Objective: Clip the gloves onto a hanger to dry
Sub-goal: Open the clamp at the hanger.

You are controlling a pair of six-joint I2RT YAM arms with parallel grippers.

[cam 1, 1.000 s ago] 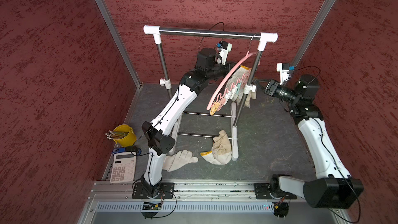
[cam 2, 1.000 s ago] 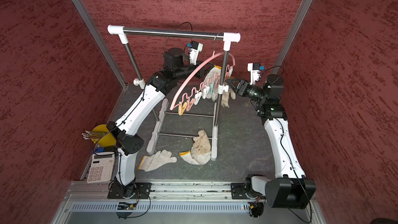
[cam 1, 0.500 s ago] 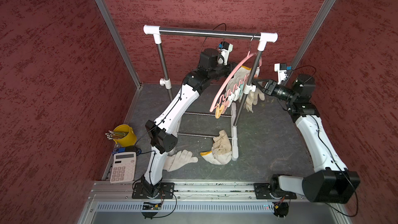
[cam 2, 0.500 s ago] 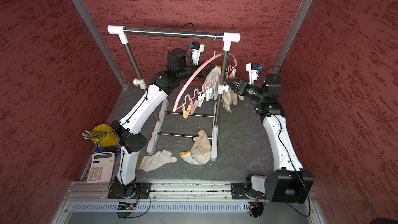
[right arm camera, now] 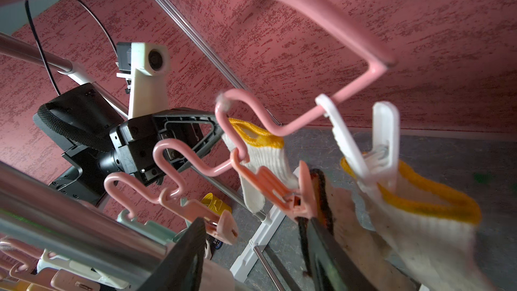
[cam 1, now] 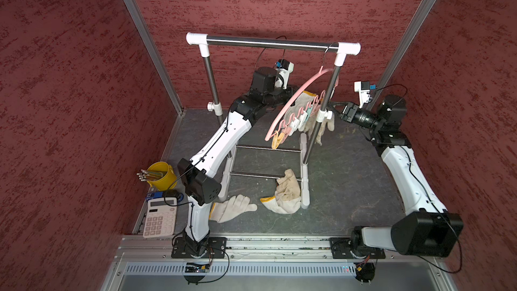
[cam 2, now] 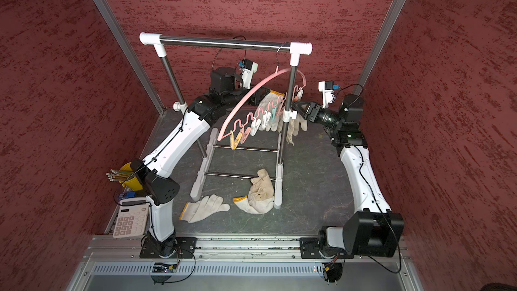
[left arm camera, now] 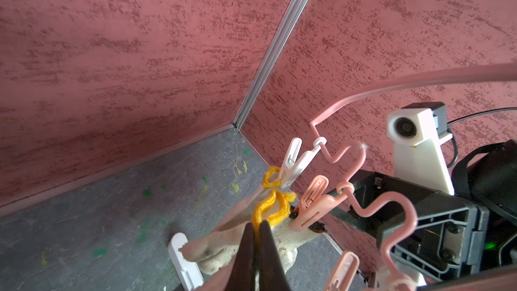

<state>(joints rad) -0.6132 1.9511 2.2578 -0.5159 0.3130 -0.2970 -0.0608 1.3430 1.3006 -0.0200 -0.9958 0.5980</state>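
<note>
The pink hanger (cam 1: 279, 114) (cam 2: 246, 95) hangs by its wire hook from the rack's right end. In the left wrist view my left gripper (left arm camera: 256, 227) is shut on the yellow cuff of a glove (left arm camera: 279, 235). A pink clip (left arm camera: 310, 208) bites another glove's edge. A third glove (right arm camera: 428, 228) hangs from the white end clip (right arm camera: 383, 141). My right gripper (right arm camera: 251, 233) (cam 2: 296, 106) is open, one finger just off the pink clip (right arm camera: 268, 186). Two more gloves (cam 1: 233, 208) (cam 1: 286, 194) lie on the floor.
The steel rack (cam 1: 268, 42) stands mid-floor, its right post (cam 1: 321, 113) between the hanger and my right arm. A yellow cup of pencils (cam 1: 161, 174) and a calculator (cam 1: 159, 218) sit at the front left. Red walls close in on three sides.
My right gripper has moved in a little toward the hanger and its jaws have spread wider. The hanger swung slightly. My left gripper has kept its hold on the cuff.
</note>
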